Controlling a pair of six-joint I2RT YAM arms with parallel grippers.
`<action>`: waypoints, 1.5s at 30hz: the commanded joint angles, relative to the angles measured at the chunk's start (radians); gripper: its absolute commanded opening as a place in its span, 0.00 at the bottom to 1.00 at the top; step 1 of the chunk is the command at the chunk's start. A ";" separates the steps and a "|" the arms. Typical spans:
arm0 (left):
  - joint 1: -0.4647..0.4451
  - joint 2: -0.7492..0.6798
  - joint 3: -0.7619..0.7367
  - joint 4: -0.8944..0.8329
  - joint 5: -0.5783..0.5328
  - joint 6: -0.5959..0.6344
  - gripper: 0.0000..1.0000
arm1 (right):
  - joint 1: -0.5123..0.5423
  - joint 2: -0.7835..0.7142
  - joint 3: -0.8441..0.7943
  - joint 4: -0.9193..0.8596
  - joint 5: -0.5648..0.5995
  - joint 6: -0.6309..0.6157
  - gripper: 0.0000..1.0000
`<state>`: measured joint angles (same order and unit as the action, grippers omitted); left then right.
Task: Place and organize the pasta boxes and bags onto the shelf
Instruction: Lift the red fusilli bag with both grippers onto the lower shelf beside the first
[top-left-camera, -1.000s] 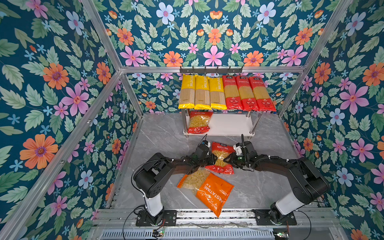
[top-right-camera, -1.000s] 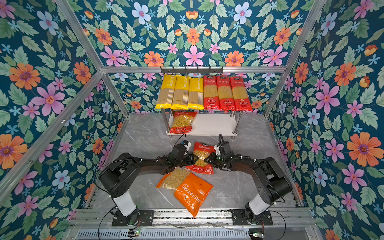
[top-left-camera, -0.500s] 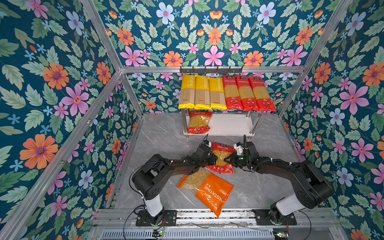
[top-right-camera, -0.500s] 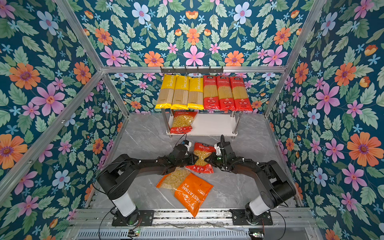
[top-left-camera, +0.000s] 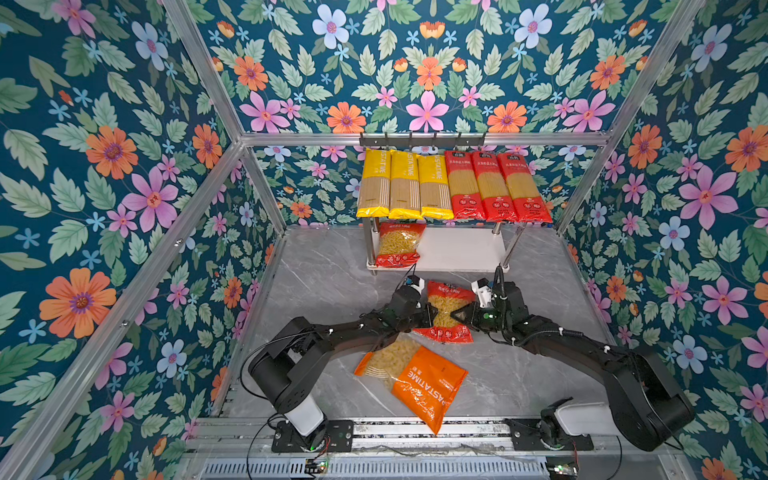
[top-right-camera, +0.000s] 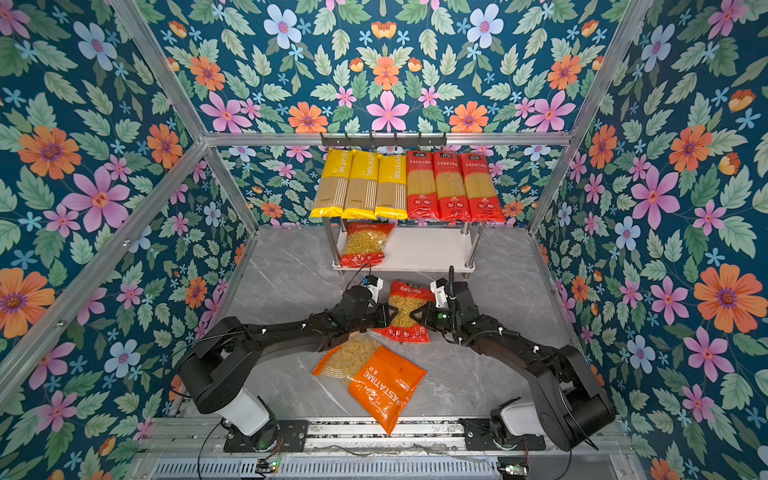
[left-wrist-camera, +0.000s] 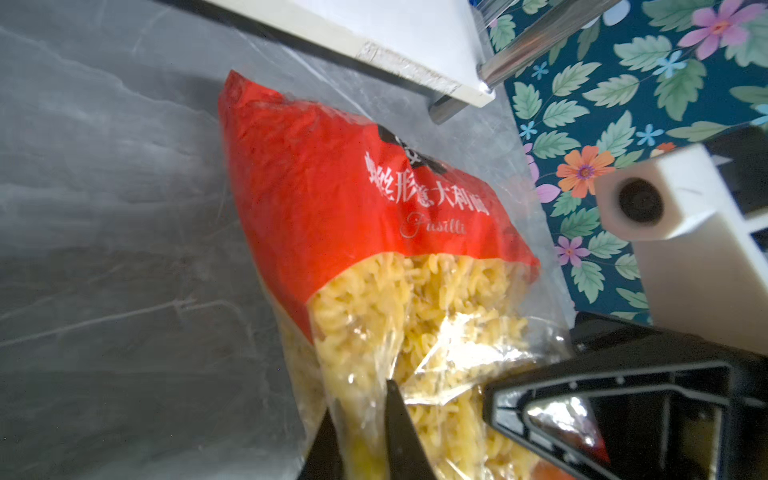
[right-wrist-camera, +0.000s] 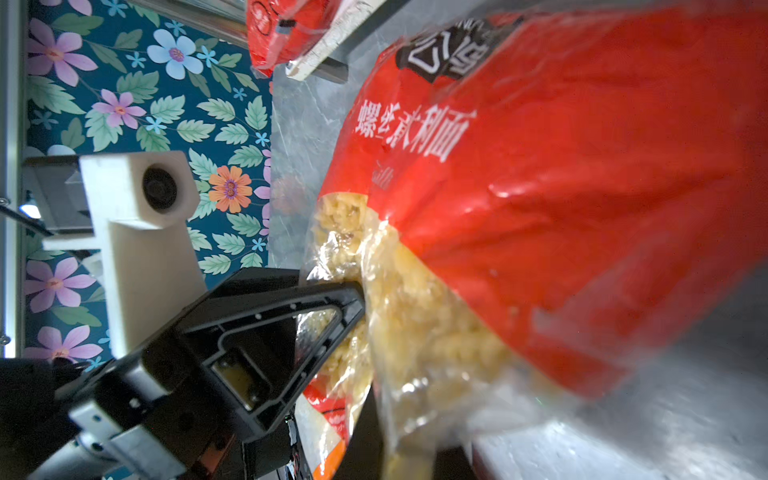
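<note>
Being pinched at the waist, hourglass-fashion, between the left gripper (top-left-camera: 432, 318) and the right gripper (top-left-camera: 456, 315), both clamping narrow on the film: the red fusilli bag (top-left-camera: 446, 303), held above the middle of the worktop (top-left-camera: 316, 286) just in front of the shelf (top-left-camera: 461, 251). Showing in both top views: the orange PASTATIME bag (top-left-camera: 422, 384) lying askew toward the worktop's front edge, a second red bag (top-left-camera: 397, 245) resting at the left end of the lower board, three yellow packs (top-left-camera: 405, 185) and three red spaghetti packs (top-left-camera: 494, 187) lining the top board side by side. Appearing only in the left wrist view: black fingertips (left-wrist-camera: 399, 424) nipping clear film over the pasta, below the "Fusilli" lettering. Catching, in the right wrist view, the opposite claw biting the bag's far side. Lifting off the marble: the bag.
</note>
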<state>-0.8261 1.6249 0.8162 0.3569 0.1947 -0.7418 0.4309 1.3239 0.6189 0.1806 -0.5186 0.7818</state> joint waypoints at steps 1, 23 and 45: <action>-0.004 -0.026 0.020 0.037 0.009 0.051 0.08 | -0.001 -0.049 0.035 0.053 -0.006 -0.055 0.00; 0.141 0.375 0.528 0.172 -0.245 0.478 0.06 | -0.118 0.542 0.516 0.473 0.270 -0.256 0.00; 0.188 0.559 0.783 -0.049 -0.300 0.396 0.25 | -0.170 0.446 0.426 0.169 0.226 -0.179 0.49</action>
<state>-0.6415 2.2032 1.6016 0.3313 -0.0799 -0.3607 0.2607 1.7775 1.0454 0.3550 -0.2661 0.5957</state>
